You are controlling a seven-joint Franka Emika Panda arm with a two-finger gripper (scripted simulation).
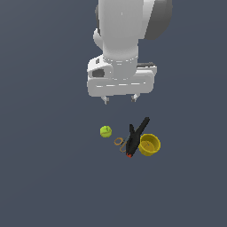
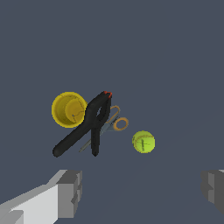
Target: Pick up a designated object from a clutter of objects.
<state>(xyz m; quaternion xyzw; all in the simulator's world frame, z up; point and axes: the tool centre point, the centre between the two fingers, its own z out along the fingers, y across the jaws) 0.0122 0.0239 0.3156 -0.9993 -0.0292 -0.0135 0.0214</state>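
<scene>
- No writing, brand or label can be read on anything in either view; the ball [image 1: 105, 131] carries only faint dark seam lines, clearer in the wrist view [image 2: 143, 141].
- The white arm [image 1: 126, 26] comes down from the top of the exterior view, its wrist block level and the gripper [image 1: 119, 99] pointing straight down at the grey floor [image 1: 44, 177].
- The gripper hangs well above the objects, touching none of them.
- Its two fingers [image 2: 70, 192] stand wide apart, one at each lower corner of the wrist view, with nothing between them.
- The ball lies alone on the floor, on the exterior view's left of the group, apart from the other pieces.
- Nearest to it is a pair of scissors with tan ring handles [image 1: 119, 142], lying partly under a black clamp with a red tip [image 1: 135, 135].
- The clamp's two long handles spread away from the red tip.
- A yellow cup [image 1: 149, 144] stands upright just beside the clamp, on the exterior view's right; whether they touch I cannot tell.
</scene>
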